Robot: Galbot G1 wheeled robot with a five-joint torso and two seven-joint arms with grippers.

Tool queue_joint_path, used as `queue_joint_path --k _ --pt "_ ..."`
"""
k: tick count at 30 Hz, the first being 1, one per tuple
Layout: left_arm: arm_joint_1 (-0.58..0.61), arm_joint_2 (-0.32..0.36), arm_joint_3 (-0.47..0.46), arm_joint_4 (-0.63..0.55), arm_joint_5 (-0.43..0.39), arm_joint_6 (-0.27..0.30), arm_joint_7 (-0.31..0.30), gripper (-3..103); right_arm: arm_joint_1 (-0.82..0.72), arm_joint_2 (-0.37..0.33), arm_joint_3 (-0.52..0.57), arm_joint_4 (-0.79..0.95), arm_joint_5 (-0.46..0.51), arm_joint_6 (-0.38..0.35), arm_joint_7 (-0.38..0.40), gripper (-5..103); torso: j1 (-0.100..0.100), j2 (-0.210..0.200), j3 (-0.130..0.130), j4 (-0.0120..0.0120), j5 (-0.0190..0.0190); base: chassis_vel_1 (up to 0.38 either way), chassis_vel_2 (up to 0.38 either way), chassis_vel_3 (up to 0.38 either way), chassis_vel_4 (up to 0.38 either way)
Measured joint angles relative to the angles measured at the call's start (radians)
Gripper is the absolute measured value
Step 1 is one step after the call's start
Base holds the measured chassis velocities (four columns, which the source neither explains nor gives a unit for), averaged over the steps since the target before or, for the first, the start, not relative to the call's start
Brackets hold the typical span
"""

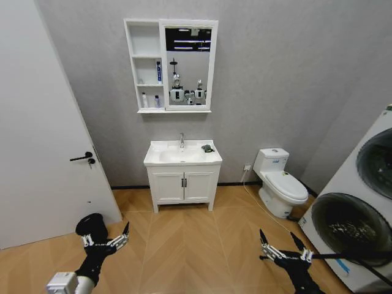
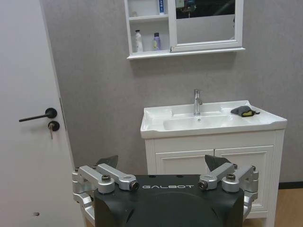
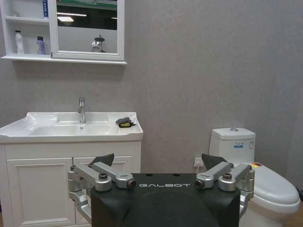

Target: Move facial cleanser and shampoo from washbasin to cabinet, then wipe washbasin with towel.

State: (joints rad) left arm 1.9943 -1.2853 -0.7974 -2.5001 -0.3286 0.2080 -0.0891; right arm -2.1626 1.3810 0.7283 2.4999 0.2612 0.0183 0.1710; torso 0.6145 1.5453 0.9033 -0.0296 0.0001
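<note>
Both tools are low in the head view, far from the work: the left tool at 7 o'clock and the right tool at 5 o'clock, each hanging over the wood floor. Each tool has its fingers spread wide and holds nothing; the left wrist view shows the left tool open, and the right wrist view shows the right tool the same way. The washbasin sits well ahead, near the middle of the head view, with its tap at the back. The small dark towel lies on the flat rim at about 3 o'clock from the tap. No bottles stand on the washbasin. The cabinet hangs on the wall at 12 o'clock above it, and two small bottles stand side by side on its low shelf, with a blue tube on the shelf above. So the moving part looks done, and the wiping step seems to be next. For that, I think the robot must first get closer, then one tool must reach the towel and pinch it.
</note>
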Motion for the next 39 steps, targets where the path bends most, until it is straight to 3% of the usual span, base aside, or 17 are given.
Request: queue_joint_path --k 9,26,32,39 --pt "0.000 0.000 0.000 0.000 0.000 0.000 0.000 100 0.000 0.000 0.000 0.000 0.000 0.000 0.000 100 -0.017 -0.031 -0.018 -0.0001 -0.0002 0.045 0.034 0.030 0.037" --pt "0.000 0.000 0.000 0.000 0.000 0.000 0.000 100 0.000 0.000 0.000 0.000 0.000 0.000 0.000 100 -0.024 -0.047 -0.027 -0.0004 -0.0001 0.040 0.043 0.043 0.039" --pt "0.000 0.000 0.000 0.000 0.000 0.000 0.000 100 0.000 0.000 0.000 0.000 0.000 0.000 0.000 100 -0.016 -0.028 -0.017 -0.0005 -0.0001 0.000 0.000 0.000 0.000" --pt "0.000 0.000 0.000 0.000 0.000 0.000 0.000 100 0.000 0.000 0.000 0.000 0.000 0.000 0.000 100 0.009 0.025 0.012 -0.0005 -0.0001 0.000 0.000 0.000 0.000"
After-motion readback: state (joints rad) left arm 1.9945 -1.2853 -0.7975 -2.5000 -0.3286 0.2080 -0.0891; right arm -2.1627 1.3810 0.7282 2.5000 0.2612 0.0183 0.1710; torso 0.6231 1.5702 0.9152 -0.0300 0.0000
